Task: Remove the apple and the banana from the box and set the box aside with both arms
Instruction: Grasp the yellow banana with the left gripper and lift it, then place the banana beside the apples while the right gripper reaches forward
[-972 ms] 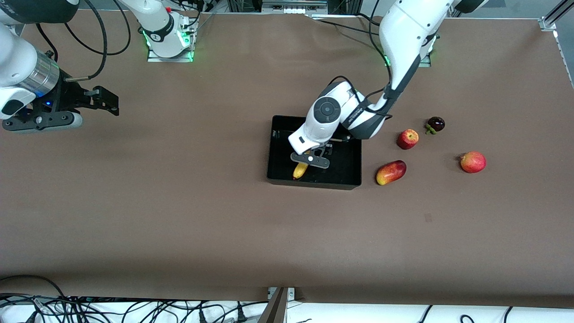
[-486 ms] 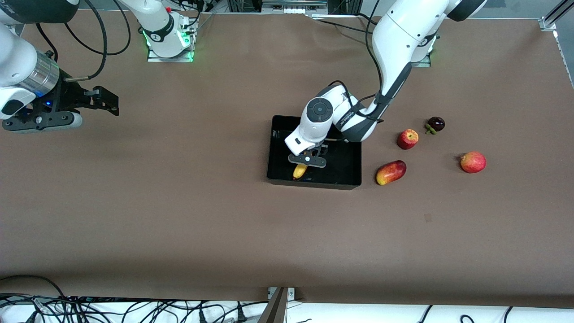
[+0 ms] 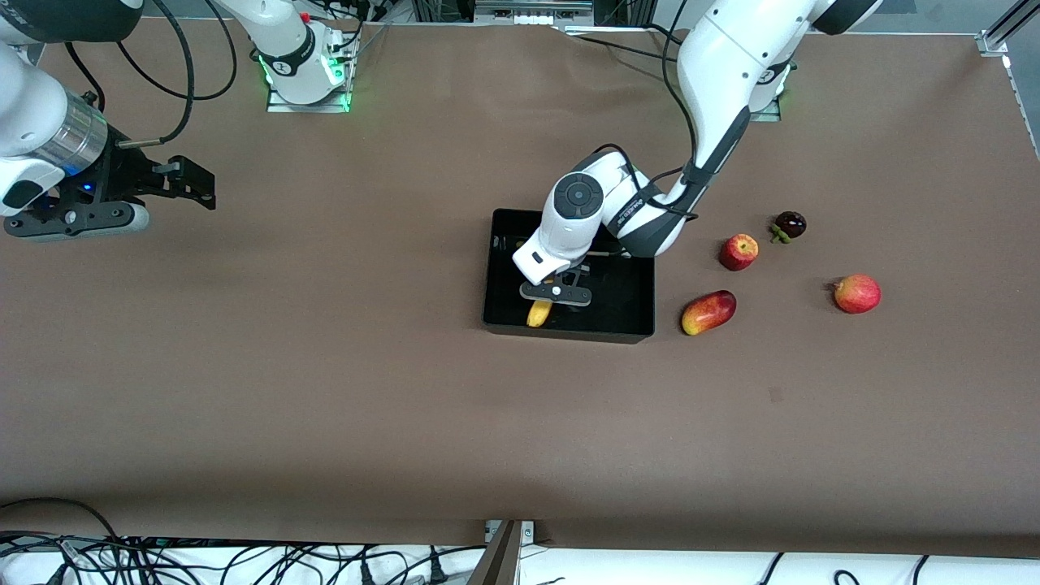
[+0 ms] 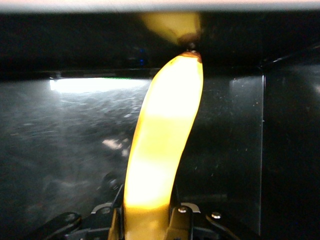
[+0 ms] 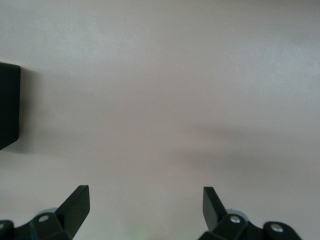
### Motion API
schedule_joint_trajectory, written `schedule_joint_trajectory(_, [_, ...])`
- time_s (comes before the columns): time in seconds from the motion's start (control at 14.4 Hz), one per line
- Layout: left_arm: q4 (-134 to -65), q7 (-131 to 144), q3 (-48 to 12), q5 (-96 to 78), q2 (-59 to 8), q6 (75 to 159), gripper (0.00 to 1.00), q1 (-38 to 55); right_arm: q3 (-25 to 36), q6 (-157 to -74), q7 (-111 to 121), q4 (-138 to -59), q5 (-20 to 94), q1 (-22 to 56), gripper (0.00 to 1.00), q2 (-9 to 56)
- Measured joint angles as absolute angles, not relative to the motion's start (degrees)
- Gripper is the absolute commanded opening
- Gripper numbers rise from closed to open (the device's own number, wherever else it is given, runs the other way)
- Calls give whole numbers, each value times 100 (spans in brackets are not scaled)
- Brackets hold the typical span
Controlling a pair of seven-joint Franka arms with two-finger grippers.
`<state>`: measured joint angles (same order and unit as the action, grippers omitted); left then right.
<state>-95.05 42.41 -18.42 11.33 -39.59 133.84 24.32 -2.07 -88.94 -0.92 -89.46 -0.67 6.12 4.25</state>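
The black tray [image 3: 626,313] lies at the table's middle. My left gripper [image 3: 556,294] is low inside it, shut on the yellow banana [image 3: 538,314]. In the left wrist view the banana [image 4: 161,145] runs out from between the fingers [image 4: 116,226] over the tray floor [image 4: 60,145]. Its tip meets its own reflection at the tray wall nearer the front camera. A red apple with a yellowish patch [image 3: 738,251] sits on the table beside the tray, toward the left arm's end. My right gripper [image 3: 203,184] hangs open and empty over bare table at the right arm's end; that arm waits.
A red-yellow mango [image 3: 708,312] lies close to the tray's corner. A dark mangosteen [image 3: 789,224] and a second red apple [image 3: 857,293] lie farther toward the left arm's end. The right wrist view shows open fingers [image 5: 75,205] over bare table and a tray corner [image 5: 9,105].
My left gripper has shifted slightly toward the right arm's end inside the tray, carrying the banana closer to the tray wall nearer the front camera. The right arm has not moved.
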Motion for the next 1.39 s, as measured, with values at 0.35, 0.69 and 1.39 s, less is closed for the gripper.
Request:
schedule_joint_trajectory(0.35, [-8393, 4244, -1981, 718, -3508, 11070, 15, 2178, -208, -8894, -92, -8945, -67, 612, 100, 425])
schedule_joint_trajectory(0.69, [-7779, 3362, -1946, 664, -3279, 9642, 17, 1551, -233, -8894, -96, -8860, -62, 888, 100, 423])
schedule_joint_trajectory(1.39, [-9116, -2223, -1465, 727, -3200, 10215, 20, -1147, -264, -8882, -72, -8861, 24, 1575, 100, 998])
